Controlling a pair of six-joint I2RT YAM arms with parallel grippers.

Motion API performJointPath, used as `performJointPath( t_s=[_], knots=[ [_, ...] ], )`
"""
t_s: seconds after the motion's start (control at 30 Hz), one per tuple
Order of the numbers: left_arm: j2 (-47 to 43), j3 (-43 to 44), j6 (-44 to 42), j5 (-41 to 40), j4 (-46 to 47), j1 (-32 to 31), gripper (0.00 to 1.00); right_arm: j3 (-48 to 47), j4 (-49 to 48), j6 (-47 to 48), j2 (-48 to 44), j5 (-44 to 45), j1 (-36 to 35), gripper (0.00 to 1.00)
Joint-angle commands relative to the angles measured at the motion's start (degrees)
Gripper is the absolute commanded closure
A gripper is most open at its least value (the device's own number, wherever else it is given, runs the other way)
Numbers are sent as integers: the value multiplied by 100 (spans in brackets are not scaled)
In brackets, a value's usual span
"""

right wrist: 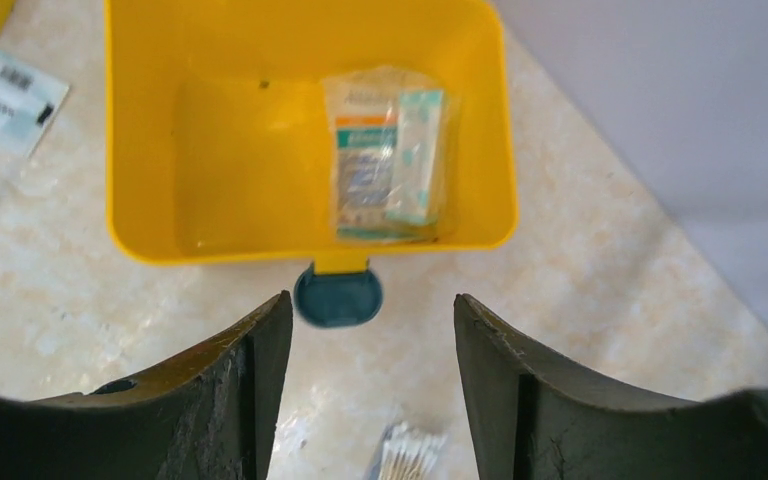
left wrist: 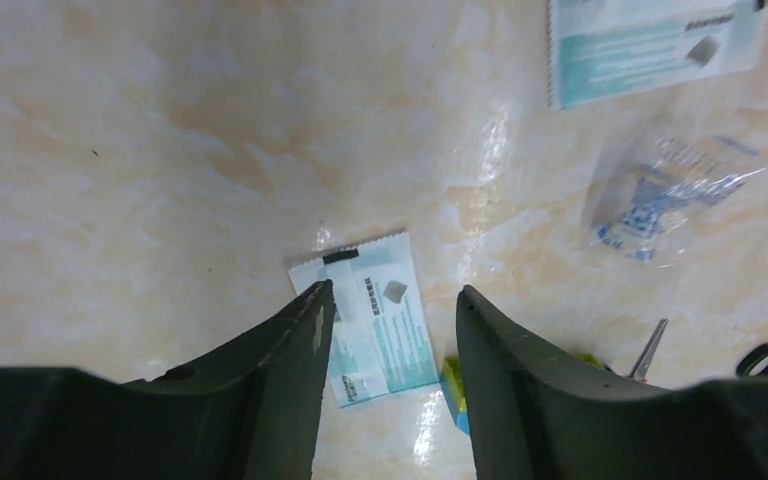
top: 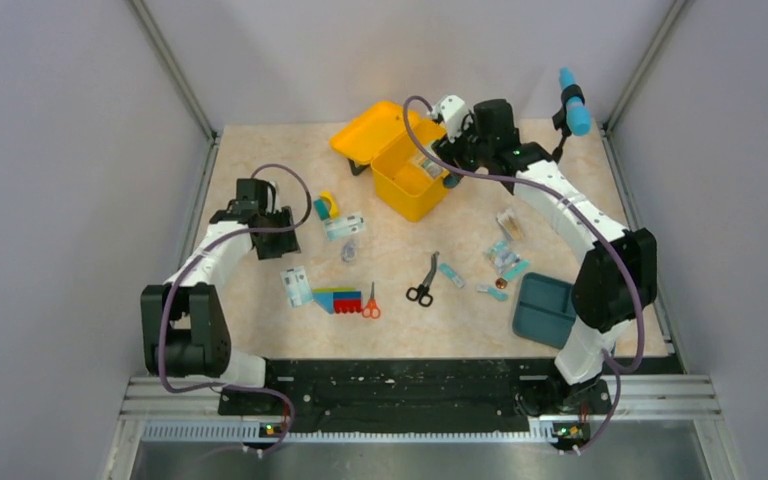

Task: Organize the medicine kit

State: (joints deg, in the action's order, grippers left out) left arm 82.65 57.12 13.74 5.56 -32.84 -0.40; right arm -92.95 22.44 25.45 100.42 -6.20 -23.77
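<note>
The yellow medicine kit [top: 412,193] stands open at the back of the table, its lid [top: 363,131] laid back to the left. In the right wrist view its box [right wrist: 140,140] holds a clear bag of packets [right wrist: 385,150], and the dark teal latch [right wrist: 337,295] hangs at its near wall. My right gripper [right wrist: 372,297] is open and empty, just above the kit's near edge by the latch [top: 450,152]. My left gripper [left wrist: 392,290] is open and empty over a white and teal packet [left wrist: 385,320] at the left of the table [top: 275,240].
On the table lie a second packet [top: 345,226], a clear bag [top: 350,250], a multicoloured toy block [top: 337,299], red scissors [top: 370,303], black scissors [top: 423,282], cotton swabs [top: 508,225], small packets [top: 505,262] and a flat teal tray [top: 545,310]. Walls close in both sides.
</note>
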Motion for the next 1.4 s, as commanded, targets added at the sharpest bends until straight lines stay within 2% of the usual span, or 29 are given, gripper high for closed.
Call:
performJointPath(
  t_s=[0.0, 0.23, 0.37, 0.47, 0.63, 0.77, 0.93, 1.2, 1.33, 1.37],
  knots=[
    [245, -277, 196, -48, -50, 207, 50, 523, 25, -136, -387, -192, 3, 40],
    [406, -267, 112, 233, 178, 319, 53, 942, 58, 5, -653, -183, 28, 40],
    [420, 74, 21, 773, 427, 321, 42, 1328, 245, -242, -1063, -303, 190, 40],
    [432, 301, -71, 1043, 674, 317, 37, 2004, 96, -200, -1608, -332, 333, 40],
    [489, 609, -109, 1453, 838, 311, 35, 2995, 3, -205, -2114, -267, 660, 44],
    [537, 686, -97, 1582, 856, 304, 35, 3419, 276, 14, -1925, -176, 835, 44],
    [558, 676, -12, 1686, 884, 300, 35, 3938, 155, 367, -1650, -144, 866, 34],
    [392, 593, -72, 1716, 910, 296, 35, 3713, 194, 119, -831, -241, 1046, 24],
    [274, 443, -82, 1715, 991, 302, 35, 3545, 351, 130, -409, -296, 1110, 23],
    [252, 414, -74, 1719, 1000, 302, 35, 3498, 407, 102, -295, -352, 1150, 27]
  ],
)
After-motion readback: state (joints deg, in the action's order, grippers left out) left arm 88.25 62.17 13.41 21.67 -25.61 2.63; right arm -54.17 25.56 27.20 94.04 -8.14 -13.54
